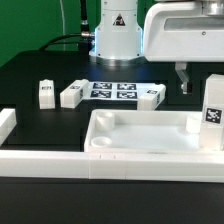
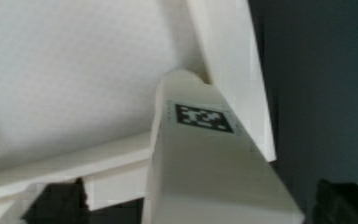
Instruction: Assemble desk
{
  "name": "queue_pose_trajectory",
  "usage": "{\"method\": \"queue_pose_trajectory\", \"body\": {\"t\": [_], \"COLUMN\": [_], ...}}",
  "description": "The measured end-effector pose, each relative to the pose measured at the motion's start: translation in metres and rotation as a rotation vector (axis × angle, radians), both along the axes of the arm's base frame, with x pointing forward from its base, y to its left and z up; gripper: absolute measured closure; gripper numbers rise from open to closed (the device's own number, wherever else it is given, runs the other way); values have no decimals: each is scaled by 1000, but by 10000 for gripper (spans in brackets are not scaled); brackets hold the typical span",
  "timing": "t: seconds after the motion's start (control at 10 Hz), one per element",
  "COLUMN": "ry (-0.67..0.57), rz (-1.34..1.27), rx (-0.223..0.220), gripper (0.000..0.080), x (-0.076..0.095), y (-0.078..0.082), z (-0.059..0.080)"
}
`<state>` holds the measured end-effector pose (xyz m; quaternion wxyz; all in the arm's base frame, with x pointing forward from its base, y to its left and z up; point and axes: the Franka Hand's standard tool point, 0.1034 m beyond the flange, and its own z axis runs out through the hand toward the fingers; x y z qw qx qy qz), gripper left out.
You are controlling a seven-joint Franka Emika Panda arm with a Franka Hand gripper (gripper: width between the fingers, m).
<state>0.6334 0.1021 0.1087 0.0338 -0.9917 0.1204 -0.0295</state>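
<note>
Nothing readable as text here. The only markings are the dark warning triangle (image 1: 117, 17) on the robot base (image 1: 115, 35) at the top middle of the exterior view, plus a bunch of black-and-white square tags. The marker board (image 1: 112, 90) in the middle of the black surface (image 1: 30, 75) carries several of them. Each of the three loose legs lying near it ( (image 1: 46, 93), (image 1: 73, 94), (image 1: 150, 96)) shows one too, but they're too small to make out.

The sharpest tag (image 2: 202, 118) is in the wrist view, on the side of the upright leg (image 2: 202, 170) that points up toward the camera. The same leg (image 1: 213, 100) stands at the exterior view's right edge with its tag (image 1: 213, 115) facing forward.

The fingers (image 2: 345, 198) are spread wide on either side of that leg and grip nothing. In the wrist view there's a dark gap between the leg and the finger on one side, while the other side is harder to judge. In the exterior view only one finger (image 1: 183, 80) shows, hanging just beside the leg's top.

The desk top (image 1: 140, 130) sits in the lower middle of the exterior view, open side up, just behind the white border rail (image 1: 40, 165). The upright leg is at its right end. Whether the leg is seated in a corner socket can't be seen. In the wrist view the desk top (image 2: 69, 80) fills the background behind the leg.
</note>
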Motion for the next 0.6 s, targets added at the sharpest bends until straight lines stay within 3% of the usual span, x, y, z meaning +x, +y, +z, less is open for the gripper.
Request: {"method": "queue_pose_trajectory", "body": {"t": [0.4, 0.6], "ry": [-16, -26], "rz": [275, 495], "rx": [-19, -66], "gripper": [151, 151], "x": [0, 0], "y": [-1, 0], "z": [-1, 0]}}
